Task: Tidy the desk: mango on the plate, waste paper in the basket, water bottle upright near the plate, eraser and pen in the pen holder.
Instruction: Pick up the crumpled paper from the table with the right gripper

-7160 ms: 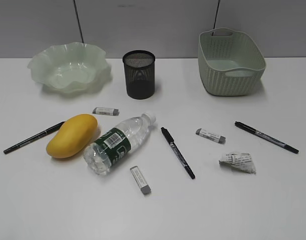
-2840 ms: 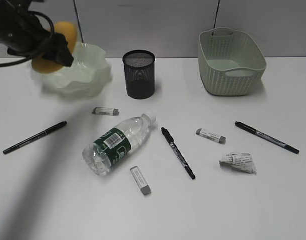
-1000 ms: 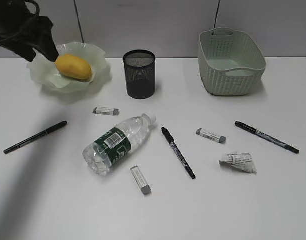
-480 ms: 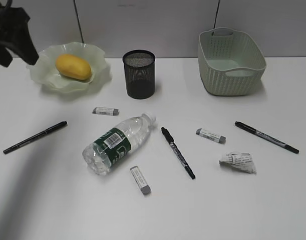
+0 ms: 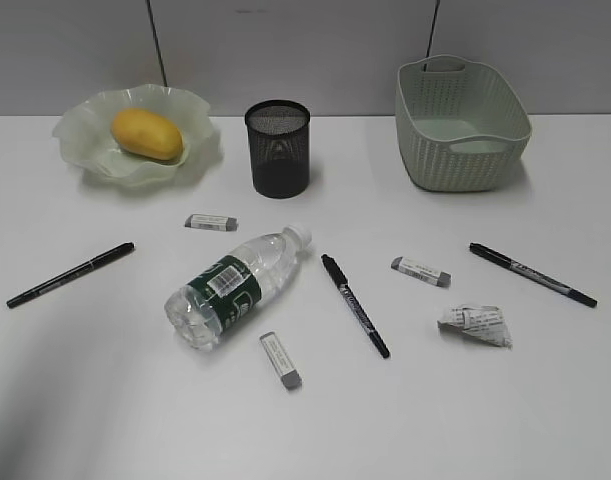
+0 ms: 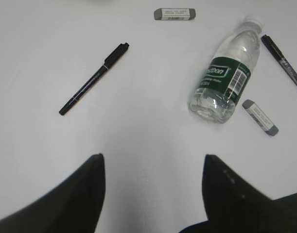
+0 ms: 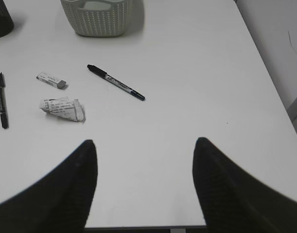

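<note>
The yellow mango (image 5: 146, 134) lies in the ruffled green plate (image 5: 89, 160) at the back left. Lying on its side mid-desk is the water bottle (image 5: 235, 287) (image 6: 226, 78). Three erasers (image 5: 211, 222) (image 5: 281, 360) (image 5: 421, 271) and three black pens (image 5: 70, 274) (image 5: 354, 304) (image 5: 532, 274) are scattered on the white desk (image 5: 105, 400). The crumpled waste paper (image 5: 475, 325) (image 7: 63, 108) rests at the right. The black mesh pen holder (image 5: 278, 147) and the green basket (image 5: 461, 124) stand at the back. My left gripper (image 6: 152, 158) hangs open above bare desk near a pen (image 6: 94, 78). My right gripper (image 7: 144, 143) is open over the desk's near right part.
The desk's right edge (image 7: 272, 92) and front edge (image 7: 138, 226) show in the right wrist view. A grey panelled wall (image 5: 315, 50) rises behind the desk. Neither arm shows in the exterior view apart from a dark sliver at the left border.
The left arm has pulled back from the plate and left the exterior view at the left edge. The mango stays in the plate. Nothing else has moved.
</note>
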Robot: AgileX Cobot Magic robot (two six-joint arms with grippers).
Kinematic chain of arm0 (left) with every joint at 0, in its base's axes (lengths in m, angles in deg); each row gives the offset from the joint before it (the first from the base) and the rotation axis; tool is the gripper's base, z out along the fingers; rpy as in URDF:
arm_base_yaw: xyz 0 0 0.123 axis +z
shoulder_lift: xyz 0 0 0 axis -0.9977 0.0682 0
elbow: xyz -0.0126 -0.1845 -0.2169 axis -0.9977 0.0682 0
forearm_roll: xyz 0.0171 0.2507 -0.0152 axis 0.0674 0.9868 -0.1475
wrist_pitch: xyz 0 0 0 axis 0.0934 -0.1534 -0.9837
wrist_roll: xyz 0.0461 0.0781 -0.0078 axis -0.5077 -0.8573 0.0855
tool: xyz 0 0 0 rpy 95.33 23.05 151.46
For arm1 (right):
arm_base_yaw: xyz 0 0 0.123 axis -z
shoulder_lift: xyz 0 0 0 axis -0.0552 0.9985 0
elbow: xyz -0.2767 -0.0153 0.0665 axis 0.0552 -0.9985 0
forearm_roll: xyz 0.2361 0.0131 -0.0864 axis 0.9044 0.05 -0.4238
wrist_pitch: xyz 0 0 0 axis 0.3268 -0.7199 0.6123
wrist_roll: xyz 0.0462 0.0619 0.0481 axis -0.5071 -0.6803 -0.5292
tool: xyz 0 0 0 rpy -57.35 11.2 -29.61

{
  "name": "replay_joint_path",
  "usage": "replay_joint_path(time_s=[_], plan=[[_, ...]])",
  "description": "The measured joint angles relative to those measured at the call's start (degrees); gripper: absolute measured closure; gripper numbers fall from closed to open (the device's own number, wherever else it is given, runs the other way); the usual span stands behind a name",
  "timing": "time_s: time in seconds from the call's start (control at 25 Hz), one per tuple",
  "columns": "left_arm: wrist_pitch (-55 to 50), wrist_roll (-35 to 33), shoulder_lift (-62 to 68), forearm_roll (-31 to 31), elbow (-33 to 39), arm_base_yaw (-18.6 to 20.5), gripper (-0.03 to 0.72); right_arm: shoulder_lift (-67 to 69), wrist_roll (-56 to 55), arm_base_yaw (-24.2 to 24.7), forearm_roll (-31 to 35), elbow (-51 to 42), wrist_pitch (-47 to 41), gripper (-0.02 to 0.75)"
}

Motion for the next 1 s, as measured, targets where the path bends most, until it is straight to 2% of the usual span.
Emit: replay_joint_path(time_s=[0.28,0.4,0.64,0.84,1.0], plan=[[3.0,0.0,-21.1,-0.1,14.4,0.0,0.220,0.0,0.0,0.0,0.0,0.0,0.0,0.244],[1.1,0.0,-29.9,0.0,18.1,0.0,0.221,0.0,0.0,0.0,0.0,0.0,0.0,0.244],[-2.9,0.0,-45.6,0.4,19.3,0.0,0.222,0.0,0.0,0.0,0.0,0.0,0.0,0.244],[-5.2,0.2,-53.5,4.3,19.3,0.0,0.222,0.4,0.0,0.0,0.0,0.0,0.0,0.244],[-6.3,0.4,-57.3,5.9,19.3,0.0,0.222,5.8,0.0,0.0,0.2,0.6,0.9,0.244]])
